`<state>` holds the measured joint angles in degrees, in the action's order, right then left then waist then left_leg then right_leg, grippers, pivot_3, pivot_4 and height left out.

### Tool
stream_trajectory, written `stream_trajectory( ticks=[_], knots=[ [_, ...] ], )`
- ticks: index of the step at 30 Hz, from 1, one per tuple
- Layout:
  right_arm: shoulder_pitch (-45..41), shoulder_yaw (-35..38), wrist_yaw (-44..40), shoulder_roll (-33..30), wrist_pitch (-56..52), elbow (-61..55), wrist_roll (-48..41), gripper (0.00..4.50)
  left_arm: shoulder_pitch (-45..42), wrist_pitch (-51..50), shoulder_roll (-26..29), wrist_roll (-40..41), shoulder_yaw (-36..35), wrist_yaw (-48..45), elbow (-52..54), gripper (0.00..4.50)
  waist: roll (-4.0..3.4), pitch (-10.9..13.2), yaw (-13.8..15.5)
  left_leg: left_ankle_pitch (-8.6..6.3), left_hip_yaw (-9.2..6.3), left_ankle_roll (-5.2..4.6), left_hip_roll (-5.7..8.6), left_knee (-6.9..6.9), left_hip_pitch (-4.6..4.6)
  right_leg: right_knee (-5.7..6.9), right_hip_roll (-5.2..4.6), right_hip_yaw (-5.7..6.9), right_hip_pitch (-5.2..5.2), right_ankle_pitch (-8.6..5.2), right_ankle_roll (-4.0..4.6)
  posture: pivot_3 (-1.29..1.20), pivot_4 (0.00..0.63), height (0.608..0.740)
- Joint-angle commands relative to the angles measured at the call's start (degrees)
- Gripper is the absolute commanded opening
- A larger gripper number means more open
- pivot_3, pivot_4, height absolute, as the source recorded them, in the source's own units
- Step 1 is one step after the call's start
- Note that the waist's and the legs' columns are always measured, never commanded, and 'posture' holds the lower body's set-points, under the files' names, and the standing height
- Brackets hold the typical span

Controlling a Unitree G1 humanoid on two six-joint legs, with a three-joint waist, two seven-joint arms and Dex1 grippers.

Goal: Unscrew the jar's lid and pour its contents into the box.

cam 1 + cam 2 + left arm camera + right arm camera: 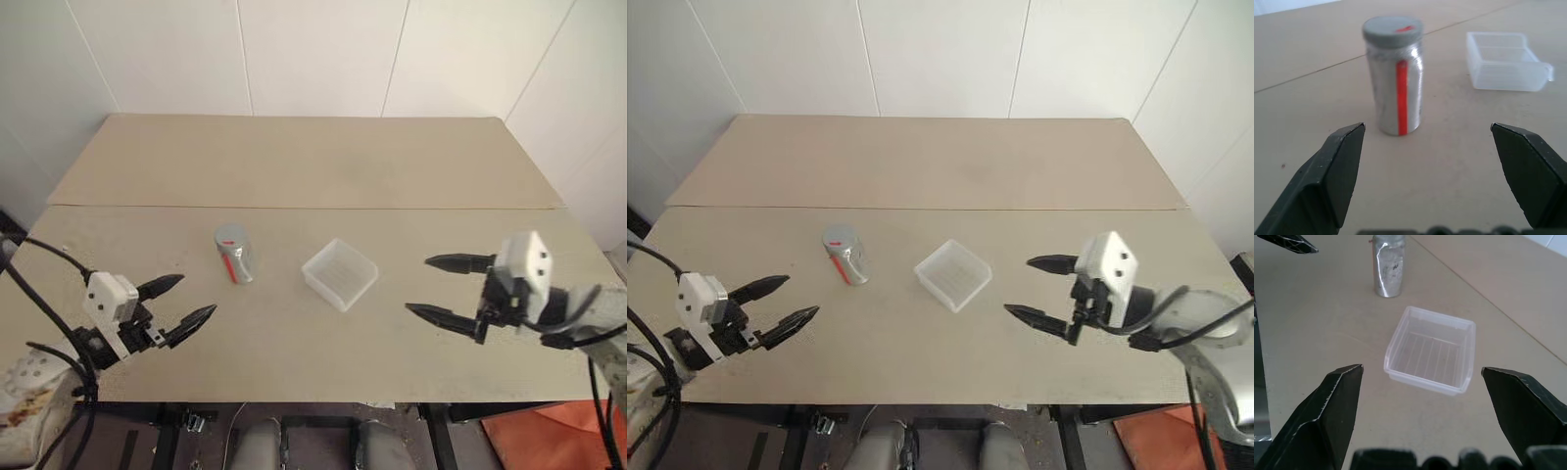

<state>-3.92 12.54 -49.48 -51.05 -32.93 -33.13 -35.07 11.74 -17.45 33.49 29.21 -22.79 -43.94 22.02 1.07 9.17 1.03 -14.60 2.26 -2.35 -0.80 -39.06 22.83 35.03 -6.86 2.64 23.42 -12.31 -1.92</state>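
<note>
Upright on the beige table (294, 166), the silvery jar (234, 255) wears its grey lid (1393, 31), near the translucent box (339, 274) on its right. Both the left gripper (179, 303) and right gripper (439, 287) hover with fingers apart, holding nothing.

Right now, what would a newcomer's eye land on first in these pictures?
The silvery jar stands upright near the middle of the beige table, its grey lid on. Just right of it sits the translucent box, empty. The left pincer and right pincer hang open on either side, holding nothing.
</note>
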Motion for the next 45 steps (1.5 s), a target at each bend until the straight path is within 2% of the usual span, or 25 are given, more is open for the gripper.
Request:
stream_trajectory(
  ticks=[1, 8, 14, 21, 32, 36, 41, 45],
  knots=[
    [-2.35, -0.32, 2.87, 0.58, -1.7, -2.78, -0.63, 4.5, -0.2, 2.11, -2.44, -2.89, 3.46, 4.02, 3.74, 4.47, 0.01, 0.01, 0.27, 0.0, 0.0, 0.0, 0.0, -0.02, 0.01, 0.0, 0.0, 0.01, 0.0, 0.01, 0.0, 0.0, 0.15, 0.74],
    [-4.11, -1.01, 2.74, -0.82, -2.84, -4.65, -0.49, 4.5, -6.64, 1.9, -5.99, -7.07, 10.12, 9.17, 1.29, 4.47, 0.02, 0.01, 0.65, 0.0, 0.01, -0.01, 0.03, -0.04, 0.01, 0.0, 0.02, 0.0, 0.0, 0.04, 0.02, 0.0, 0.15, 0.74],
    [-4.86, -1.27, 3.51, -0.89, -2.49, -5.79, 0.35, 4.5, -14.27, 5.53, -8.23, -11.26, 12.08, 12.12, -7.48, 4.47, 0.02, 0.01, 0.39, 0.0, 0.01, -0.01, -0.01, -0.04, -0.01, -0.02, 0.2, -0.02, -0.03, 0.06, 0.02, 0.0, 0.15, 0.74],
    [-4.34, -0.36, 4.34, -1.04, -2.49, -7.83, 0.56, 4.5, -18.56, 8.86, -10.51, -13.59, 14.75, 13.03, -12.58, 4.47, 0.03, 0.01, 0.41, 0.0, 0.01, -0.01, -0.02, -0.05, -0.01, -0.01, 0.19, -0.03, -0.03, 0.07, 0.02, 0.0, 0.15, 0.74],
    [-3.59, -0.25, 4.55, -0.91, -1.8, -8.0, 1.24, 4.5, -24.77, 15.88, -17.25, -19.33, 17.64, 20.18, -20.99, 4.47, 0.05, 0.02, 0.54, 0.0, 0.01, -0.01, -0.01, -0.1, 0.01, -0.02, 0.19, -0.04, -0.04, 0.11, 0.0, 0.0, 0.15, 0.74],
    [-3.59, -0.38, 4.02, -0.95, -1.48, -7.53, 1.44, 4.5, -26.07, 17.02, -18.35, -19.8, 18.38, 20.42, -22.83, 3.61, 0.05, 0.02, 0.52, 0.0, 0.01, -0.01, 0.0, -0.1, 0.0, -0.01, 0.2, -0.04, -0.04, 0.12, 0.0, 0.0, 0.15, 0.74],
    [-4.94, 0.03, 3.34, 0.4, -1.34, -6.05, -0.61, 4.5, -26.57, 16.76, -18.59, -19.81, 18.41, 20.72, -22.79, 1.96, 0.05, 0.02, 0.45, 0.0, 0.01, -0.01, -0.01, -0.1, 0.0, -0.01, 0.2, -0.04, -0.04, 0.12, 0.0, 0.0, 0.15, 0.74],
    [-9.32, -0.42, 2.59, 2.94, -2.59, -2.98, -5.42, 4.5, -28.66, 13.57, -16.72, -17.76, 18.28, 17.98, -20.38, 1.96, 0.08, 0.04, 0.33, 0.0, 0.01, -0.01, -0.01, -0.12, 0.0, -0.01, 0.22, -0.04, -0.05, 0.15, 0.02, 0.0, 0.15, 0.74]
  ],
)
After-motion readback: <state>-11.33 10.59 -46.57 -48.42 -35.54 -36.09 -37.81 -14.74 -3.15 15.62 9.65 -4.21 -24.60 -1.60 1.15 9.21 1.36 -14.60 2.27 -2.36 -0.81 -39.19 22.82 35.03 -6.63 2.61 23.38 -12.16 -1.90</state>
